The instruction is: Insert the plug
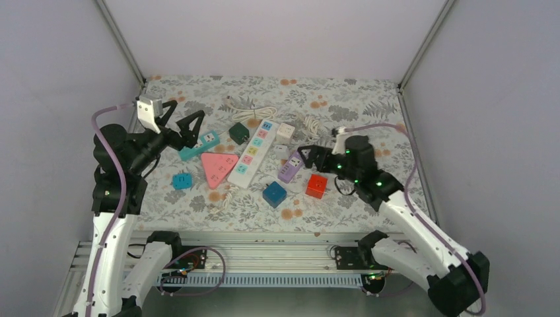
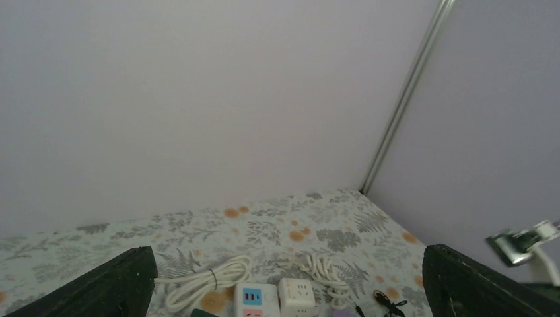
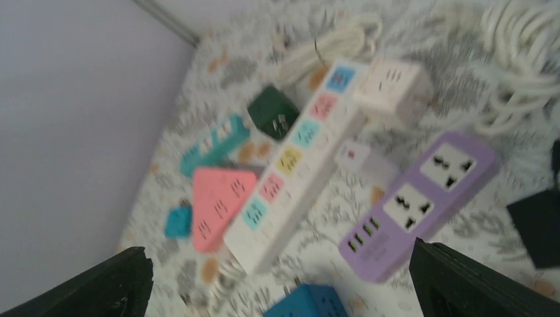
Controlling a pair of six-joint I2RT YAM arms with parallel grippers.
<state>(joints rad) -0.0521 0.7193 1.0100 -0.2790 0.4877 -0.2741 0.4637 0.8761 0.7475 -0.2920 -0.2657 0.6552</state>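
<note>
Grippers: left gripper spread wide, holding nothing, near teal strip; right gripper likewise spread and empty, by purple socket block. Dark green plug lies loose on floral table, just beside white power strip.

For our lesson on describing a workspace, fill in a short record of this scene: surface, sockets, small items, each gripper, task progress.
Surface: floral table
Sockets: long white power strip, pink triangular socket, purple power strip
Small items: red cube, blue cube, dark green adapter
Left gripper: open, holding nothing
Right gripper: open, holding nothing, beside the purple power strip
Progress: no plug picked up yet
</note>
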